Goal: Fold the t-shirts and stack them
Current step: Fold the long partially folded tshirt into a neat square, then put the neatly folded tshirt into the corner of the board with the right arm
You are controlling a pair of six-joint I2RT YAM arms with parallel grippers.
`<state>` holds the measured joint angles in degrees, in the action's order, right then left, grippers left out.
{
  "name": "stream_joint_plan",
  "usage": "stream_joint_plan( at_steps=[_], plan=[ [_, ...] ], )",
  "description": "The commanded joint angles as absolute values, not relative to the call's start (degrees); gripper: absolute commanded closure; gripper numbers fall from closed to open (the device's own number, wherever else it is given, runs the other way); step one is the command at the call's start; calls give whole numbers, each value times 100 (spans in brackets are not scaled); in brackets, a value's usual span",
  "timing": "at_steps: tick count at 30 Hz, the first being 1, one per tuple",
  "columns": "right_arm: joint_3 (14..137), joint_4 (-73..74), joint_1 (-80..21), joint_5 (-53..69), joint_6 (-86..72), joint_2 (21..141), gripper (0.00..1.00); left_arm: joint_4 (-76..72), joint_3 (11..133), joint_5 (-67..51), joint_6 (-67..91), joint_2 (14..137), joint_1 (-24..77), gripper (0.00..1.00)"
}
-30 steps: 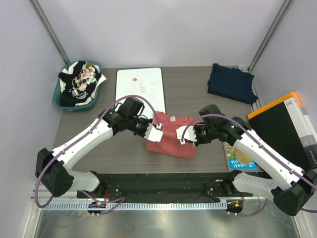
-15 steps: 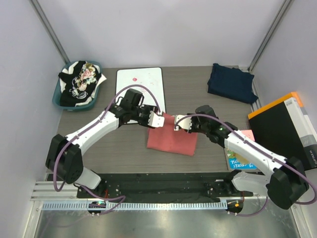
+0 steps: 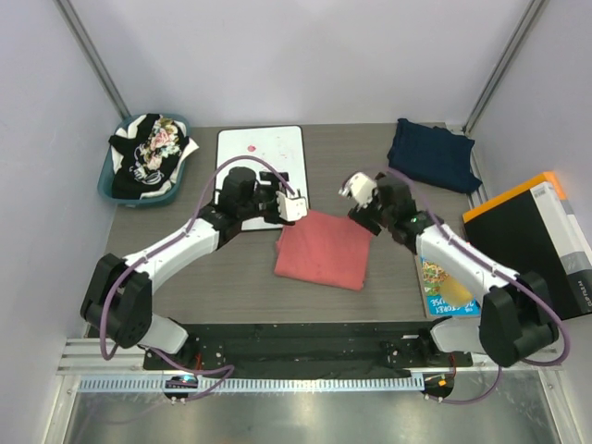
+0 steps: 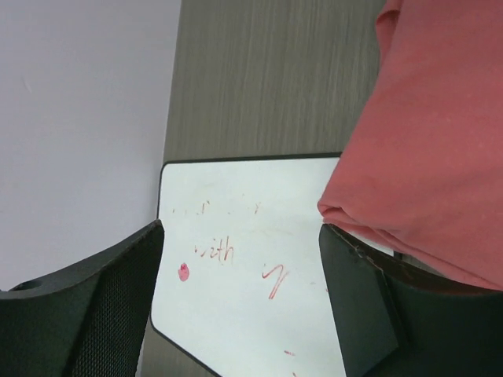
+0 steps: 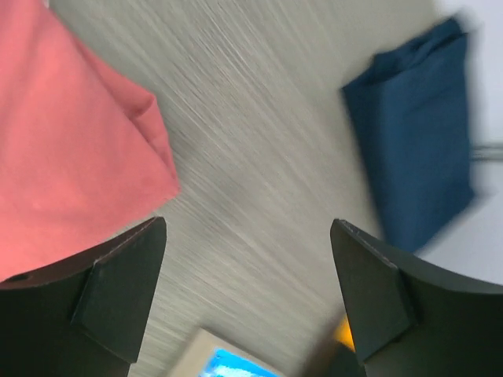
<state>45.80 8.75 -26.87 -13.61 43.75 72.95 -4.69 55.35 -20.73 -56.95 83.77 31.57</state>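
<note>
Both agape — left gripper [image 3: 294, 207], right gripper [image 3: 359, 192] — at far corners of salmon t-shirt [image 3: 322, 252].

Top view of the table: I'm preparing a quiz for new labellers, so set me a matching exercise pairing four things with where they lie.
Things:
1. salmon t-shirt
2. navy t-shirt
3. floral-printed shirt
4. white board

Places:
A. in the teal basket, far left
B. far right corner of the table
C. folded, in the middle
D. far side, left of the middle, red marks on it

Pairs: 1-C, 2-B, 3-A, 4-D.
</note>
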Motion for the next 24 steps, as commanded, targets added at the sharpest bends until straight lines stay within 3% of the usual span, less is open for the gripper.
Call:
stream_joint_plan(
  at_steps=[1,4,7,13,24],
  plan=[
    [5484,2527,-1619,1733,1414,7777,10,463,5581,-2198,-6317,8182,3269,21],
    [5248,2864,-1248,3351,671,8137,14,747,5301,-2206,-7097,8427,3331,18],
    [4975,2393,-1134,3900,195,8313,10,765,5142,-1900,-7784,8770,3471,0],
    [4368,1320,-633,4983,-1572,8718,9,844,5466,-818,-7726,9360,3972,0],
    [3841,1520,-404,4519,-1960,8035,11,817,5282,-519,-7216,9123,4561,0]
  ],
)
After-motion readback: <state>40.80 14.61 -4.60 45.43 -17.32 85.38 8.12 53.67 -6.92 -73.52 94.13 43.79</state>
